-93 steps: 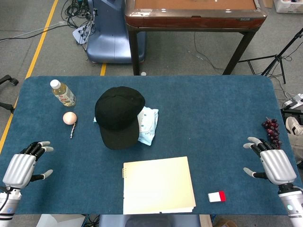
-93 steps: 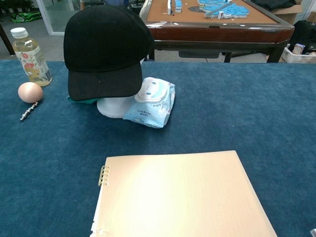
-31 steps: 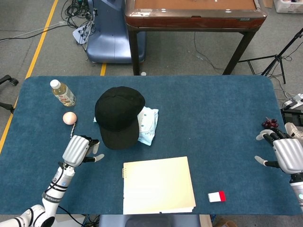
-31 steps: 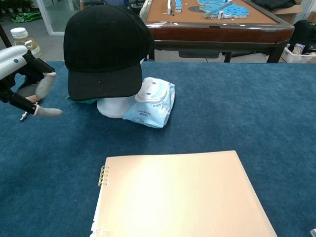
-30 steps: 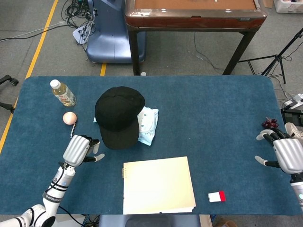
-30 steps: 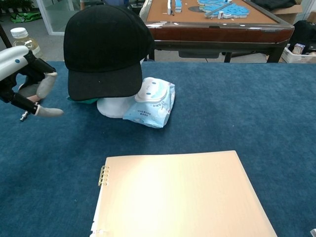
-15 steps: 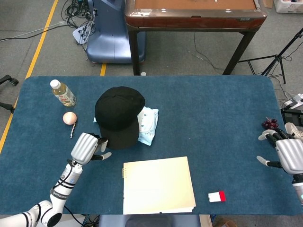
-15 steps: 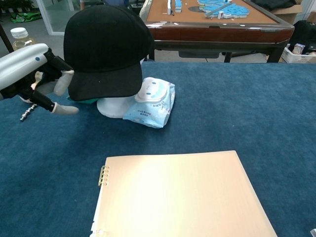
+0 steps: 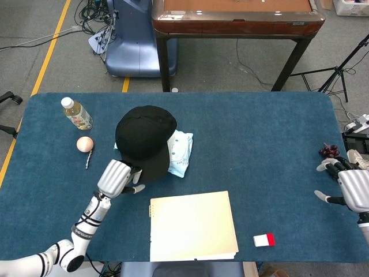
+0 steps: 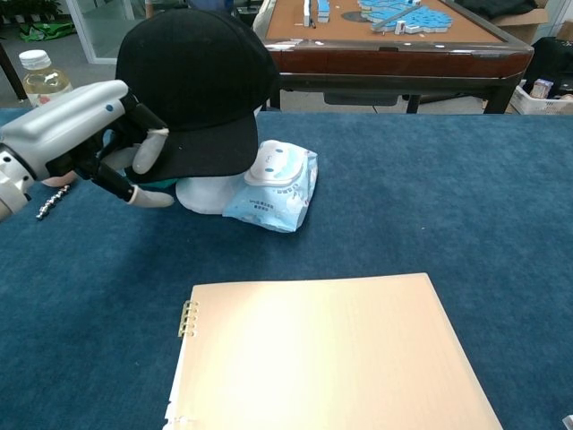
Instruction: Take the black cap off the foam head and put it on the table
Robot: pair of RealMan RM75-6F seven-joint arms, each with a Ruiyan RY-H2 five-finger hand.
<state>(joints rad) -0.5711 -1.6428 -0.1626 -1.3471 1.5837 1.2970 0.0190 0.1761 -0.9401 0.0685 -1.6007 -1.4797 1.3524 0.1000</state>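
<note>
The black cap (image 10: 192, 85) sits on the foam head (image 10: 208, 193), brim toward the robot, a wipes packet (image 10: 273, 186) leaning against the head's base. The left hand (image 10: 125, 143) is at the brim's edge, fingers (image 10: 148, 150) spread and closed on nothing. A sideways tug could topple the light head or drag it into the packet. The right hand (image 9: 353, 189) hovers open, well away near the table's (image 9: 271, 133) edge.

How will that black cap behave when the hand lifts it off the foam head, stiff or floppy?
The black cap likely keeps its brim flat, since the brim juts out straight, while the cloth crown may sag once lifted. It looks light. The foam head shows only a small base, so it might tip if the cap drags.
</note>
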